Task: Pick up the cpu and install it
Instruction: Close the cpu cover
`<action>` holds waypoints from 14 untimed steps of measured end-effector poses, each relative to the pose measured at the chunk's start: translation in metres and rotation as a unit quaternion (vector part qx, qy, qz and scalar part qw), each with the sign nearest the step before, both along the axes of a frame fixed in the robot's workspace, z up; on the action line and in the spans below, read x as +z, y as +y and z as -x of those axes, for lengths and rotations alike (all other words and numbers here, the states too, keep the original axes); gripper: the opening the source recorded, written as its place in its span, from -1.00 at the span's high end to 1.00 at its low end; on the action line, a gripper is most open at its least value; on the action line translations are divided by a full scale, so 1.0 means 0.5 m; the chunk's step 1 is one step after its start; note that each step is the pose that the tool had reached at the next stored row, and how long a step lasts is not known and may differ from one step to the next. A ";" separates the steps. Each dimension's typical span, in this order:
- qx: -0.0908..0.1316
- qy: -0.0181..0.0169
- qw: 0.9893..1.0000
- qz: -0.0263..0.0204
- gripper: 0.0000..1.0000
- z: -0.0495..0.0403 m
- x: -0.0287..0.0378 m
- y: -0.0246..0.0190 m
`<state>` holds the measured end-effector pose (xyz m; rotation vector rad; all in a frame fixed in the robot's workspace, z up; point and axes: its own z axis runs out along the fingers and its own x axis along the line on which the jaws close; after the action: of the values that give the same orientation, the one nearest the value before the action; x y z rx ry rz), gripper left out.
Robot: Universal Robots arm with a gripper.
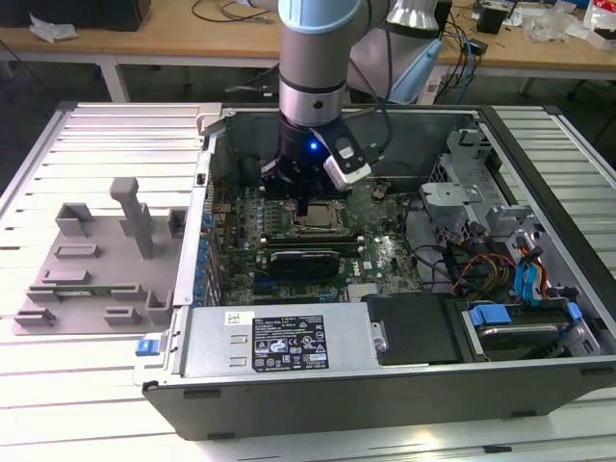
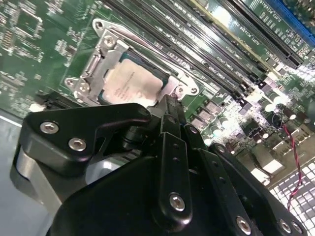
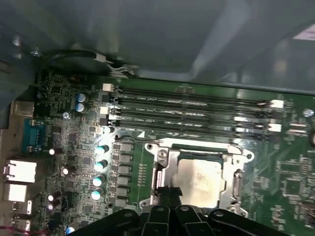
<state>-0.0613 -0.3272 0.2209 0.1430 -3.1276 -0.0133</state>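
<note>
While looking down into the open computer case [image 1: 385, 395], found the end effector [image 1: 303, 205] low over the motherboard [image 1: 390, 255], with its fingers [image 3: 163, 191] drawn together and nothing clamped between them. Saw the joined tips in both wrist views just over one edge of the cpu [image 2: 130, 86]; could not tell whether touching it or just clear. Found the cpu lying flat inside the metal socket frame [image 2: 105, 49], with its silver-grey top plate facing up and its sides square with the frame. Noted screws [image 2: 100, 23] at the frame's corners. Along one side of the socket, saw rows of long black memory slots [image 3: 187, 105] running parallel to it; along another side, a line of small round capacitors [image 3: 101, 165]. Farther out on the green board, picked out a thin red-and-black wire [image 2: 290, 147] in the second wrist view. In the exterior view, saw the arm's grey wrist [image 1: 313, 67] reaching straight down into the case, with a blue light [image 1: 313, 146] glowing on it. Toward the case's near wall, noted a metal power supply box [image 1: 279, 342] with a label on top and, at the exterior view's right, a drive bay [image 1: 510, 327] with blue tabs beside a tangle of cables [image 1: 476, 269]. Right beside the case, at the exterior view's left, found a grey fixture tray [image 1: 87, 279] resting on the slatted white tabletop [image 1: 67, 385].
</note>
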 end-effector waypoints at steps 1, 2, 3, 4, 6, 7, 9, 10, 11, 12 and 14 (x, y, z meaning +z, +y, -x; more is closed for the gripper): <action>0.001 0.000 1.000 0.000 0.79 0.002 -0.006 0.0000; 0.001 0.000 1.000 0.000 0.79 0.003 -0.011 0.0002; 0.001 0.000 1.000 0.000 0.79 0.003 -0.011 0.0002; 0.001 0.000 1.000 0.000 0.79 0.003 -0.012 0.0024; 0.001 0.000 1.000 0.000 0.79 0.003 -0.022 0.0079; 0.001 0.000 1.000 0.000 0.79 0.003 -0.025 0.0086; 0.001 0.000 1.000 0.000 0.79 0.002 -0.031 0.0096; 0.001 0.000 1.000 0.000 0.79 0.002 -0.032 0.0097; 0.001 0.000 1.000 0.000 0.79 0.003 -0.032 0.0096; 0.001 0.000 1.000 0.000 0.79 0.003 -0.032 0.0096; 0.001 0.000 1.000 0.000 0.79 0.003 -0.033 0.0097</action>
<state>-0.0625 -0.3223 0.2047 0.1461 -3.1275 -0.0133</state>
